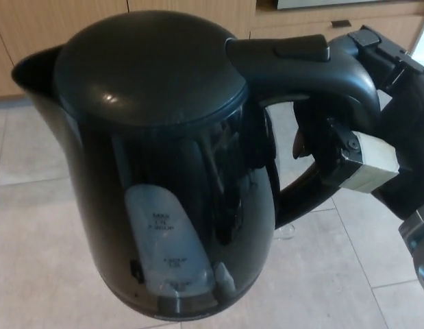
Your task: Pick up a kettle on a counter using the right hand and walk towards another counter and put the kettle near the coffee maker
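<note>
A black electric kettle (157,157) fills most of the head view, held upright in the air above a tiled floor. Its lid faces up, its spout points to the left, and a pale water gauge shows low on its side. My right hand (366,151) comes in from the right and is shut on the kettle's handle (307,68). A taped finger pad (366,164) presses on the handle's outer side. My left hand does not show. No coffee maker is in sight.
Light wooden cabinet fronts (61,20) with a drawer handle (340,23) run along the top edge. Beige floor tiles (33,233) lie below the kettle.
</note>
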